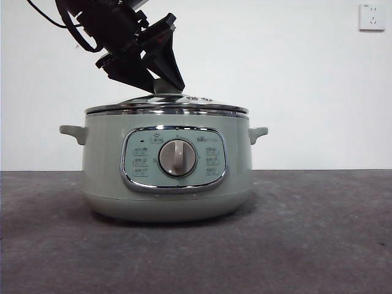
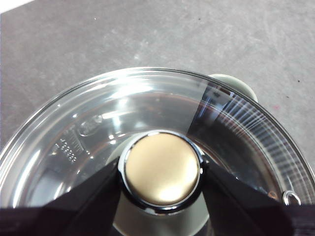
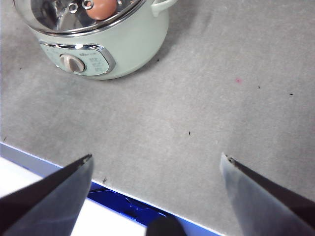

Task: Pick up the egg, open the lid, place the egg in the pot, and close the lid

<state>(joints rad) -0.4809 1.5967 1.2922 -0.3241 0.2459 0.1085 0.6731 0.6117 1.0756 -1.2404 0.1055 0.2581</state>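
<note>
The sage-green pot point(image 1: 168, 196) stands mid-table with its dial facing the front camera. The glass lid point(image 1: 165, 105) rests on its rim. My left gripper point(image 1: 160, 82) reaches down from the upper left and is shut on the lid's knob point(image 2: 162, 169), one black jaw pressed to each side. Through the lid point(image 3: 49, 14) in the right wrist view, the reddish-brown egg point(image 3: 101, 8) lies inside the pot point(image 3: 133, 44). My right gripper point(image 3: 156, 167) hangs open and holds nothing, well away from the pot near the table's edge.
Dark grey table point(image 1: 306, 233) spreads around the pot. A white wall socket point(image 1: 372, 16) sits high at the back right. A blue strip point(image 3: 123, 201) runs along the table edge under the right gripper. One pot handle point(image 2: 236, 83) shows beyond the lid.
</note>
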